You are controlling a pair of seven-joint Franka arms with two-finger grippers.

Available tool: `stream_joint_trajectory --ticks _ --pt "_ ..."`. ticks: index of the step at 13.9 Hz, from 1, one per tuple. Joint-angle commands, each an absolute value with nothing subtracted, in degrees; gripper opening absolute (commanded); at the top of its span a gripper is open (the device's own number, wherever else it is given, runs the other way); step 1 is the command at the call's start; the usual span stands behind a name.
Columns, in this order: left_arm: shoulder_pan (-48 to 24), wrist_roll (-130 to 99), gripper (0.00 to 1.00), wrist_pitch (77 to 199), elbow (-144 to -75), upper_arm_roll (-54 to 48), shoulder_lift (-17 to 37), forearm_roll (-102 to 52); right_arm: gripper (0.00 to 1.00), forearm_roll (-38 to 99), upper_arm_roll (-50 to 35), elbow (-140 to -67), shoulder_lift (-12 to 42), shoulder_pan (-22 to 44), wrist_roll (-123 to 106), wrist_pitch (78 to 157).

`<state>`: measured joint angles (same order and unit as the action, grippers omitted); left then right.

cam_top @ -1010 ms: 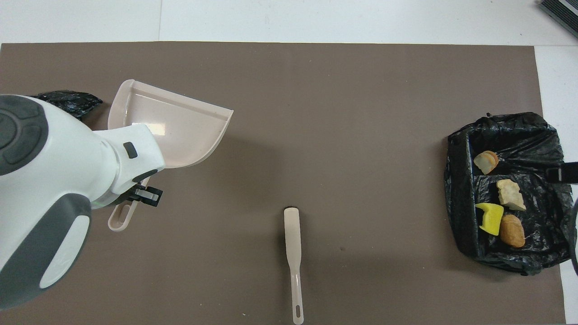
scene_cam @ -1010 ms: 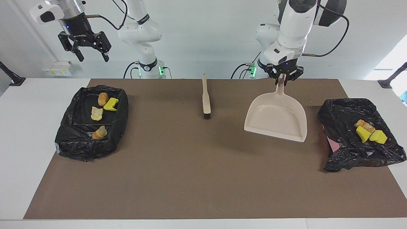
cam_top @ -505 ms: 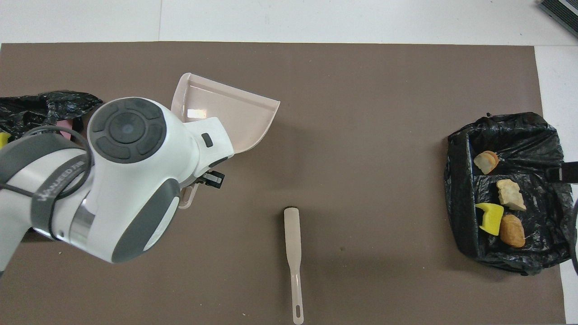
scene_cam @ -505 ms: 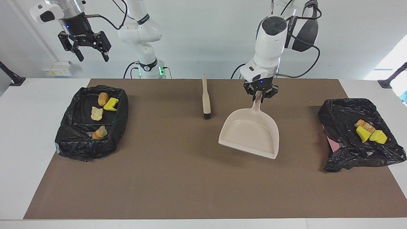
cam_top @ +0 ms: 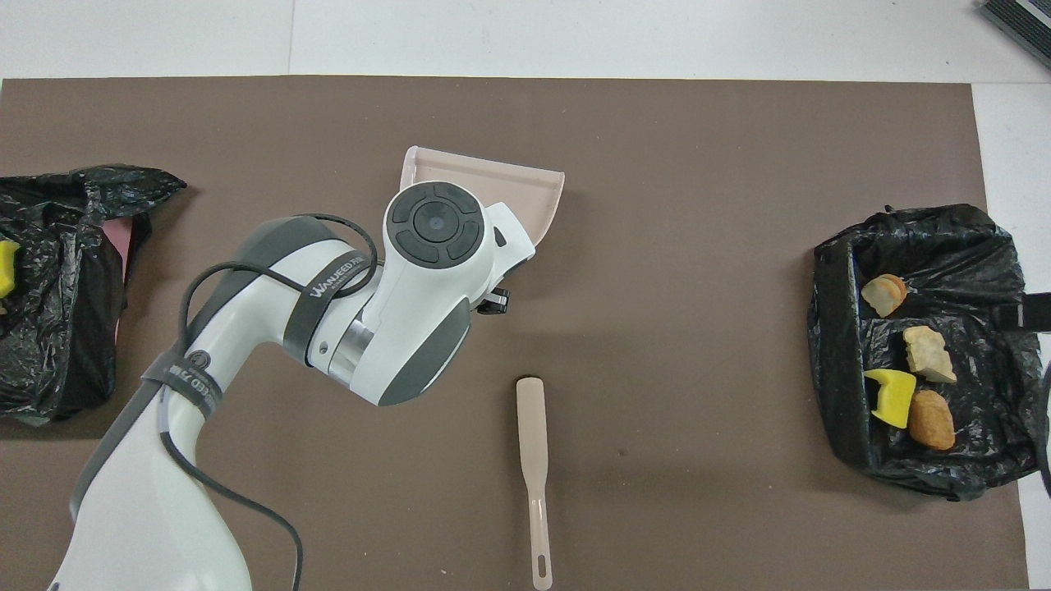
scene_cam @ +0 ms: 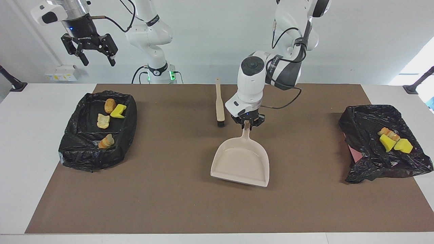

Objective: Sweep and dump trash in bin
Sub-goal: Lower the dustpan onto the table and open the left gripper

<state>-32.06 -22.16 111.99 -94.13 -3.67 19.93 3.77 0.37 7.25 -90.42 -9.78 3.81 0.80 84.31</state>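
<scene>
My left gripper (scene_cam: 247, 125) is shut on the handle of the beige dustpan (scene_cam: 241, 162), which hangs empty over the middle of the mat with its mouth pointing away from the robots. From overhead the arm hides all but the dustpan's front edge (cam_top: 501, 174). The beige brush (scene_cam: 219, 103) lies on the mat beside the gripper, nearer to the robots. Several trash lumps (scene_cam: 109, 117) sit in the black-lined bin (scene_cam: 73, 149) at the right arm's end. My right gripper (scene_cam: 96, 61) waits open, high over that bin.
A crumpled black bag (scene_cam: 369, 162) over something pink lies at the left arm's end, with three yellow and orange lumps (scene_cam: 393, 140) on it. The brown mat (scene_cam: 169, 203) covers most of the white table.
My left arm has carried the dustpan from beside the bag at its own end of the table to the middle of the mat. The right arm has not moved.
</scene>
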Motion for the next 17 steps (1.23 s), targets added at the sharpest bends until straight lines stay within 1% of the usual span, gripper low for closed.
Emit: stream_joint_trajectory --ticks 1,4,7,9,10,11,13,15,17 --pt "-32.87 -25.48 0.0 114.77 -92.9 -2.64 20.39 1.41 1.0 -0.62 6.86 -92.02 -10.99 2.99 -1.05 85.08" --pt "-32.78 -29.17 0.0 120.48 -93.51 -2.72 21.97 -1.04 1.0 -0.62 6.94 -92.02 -10.99 2.99 -1.05 85.08" --pt "-34.18 -30.66 0.0 123.03 -93.43 -2.72 25.47 -1.14 1.0 -0.62 6.94 -92.02 -11.07 2.99 -1.05 85.08" --pt "-34.72 -32.43 0.0 124.8 -93.43 -2.64 26.1 -1.14 1.0 -0.62 6.94 -92.02 -11.07 2.99 -1.05 85.08" --pt "-34.19 -31.3 0.6 125.85 -93.51 -2.72 26.28 -0.97 1.0 -0.62 6.94 -92.02 -11.07 2.99 -0.97 85.08" --pt "-34.19 -32.42 1.0 126.99 -93.52 -2.72 26.28 -1.14 1.0 -0.62 6.94 -92.2 -11.16 2.99 -0.97 85.08" --pt "-34.19 -32.43 1.0 124.9 -93.69 -2.72 25.06 -1.23 1.0 -0.62 6.94 -92.2 -11.16 2.99 -0.97 84.99" --pt "-33.84 -32.08 1.0 121.92 -93.69 -2.29 22.6 -1.23 1.0 -0.62 6.94 -92.2 -11.16 2.99 -0.97 84.99" --pt "-32.44 -31.73 1.0 120.85 -93.6 -2.2 20.93 -1.23 1.0 -0.62 6.94 -92.2 -11.16 2.99 -0.88 84.99"
